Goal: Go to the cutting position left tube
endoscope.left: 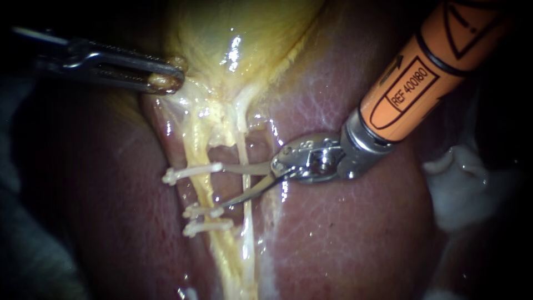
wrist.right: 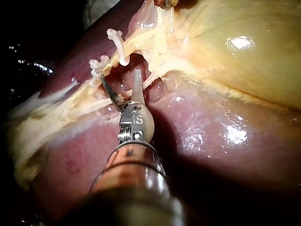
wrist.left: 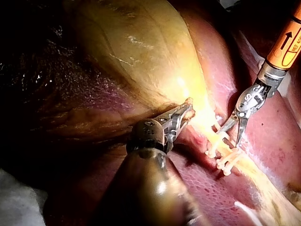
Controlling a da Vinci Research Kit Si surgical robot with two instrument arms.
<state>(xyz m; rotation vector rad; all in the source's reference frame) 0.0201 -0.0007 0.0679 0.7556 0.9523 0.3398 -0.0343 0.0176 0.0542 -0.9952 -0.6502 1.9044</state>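
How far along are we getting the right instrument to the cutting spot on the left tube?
Done: three clips sit on the left tube, and the left instrument grips the gallbladder edge. In hand: the right instrument, blades open, points at the gap between clips. Left: its tips look just short of the tube; it likely must ease forward to straddle it.

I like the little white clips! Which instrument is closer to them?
Right. The orange-shafted right instrument reaches right up to the small white plastic clips; the dark metal left instrument is farther off, holding pale tissue beside the yellow gallbladder.
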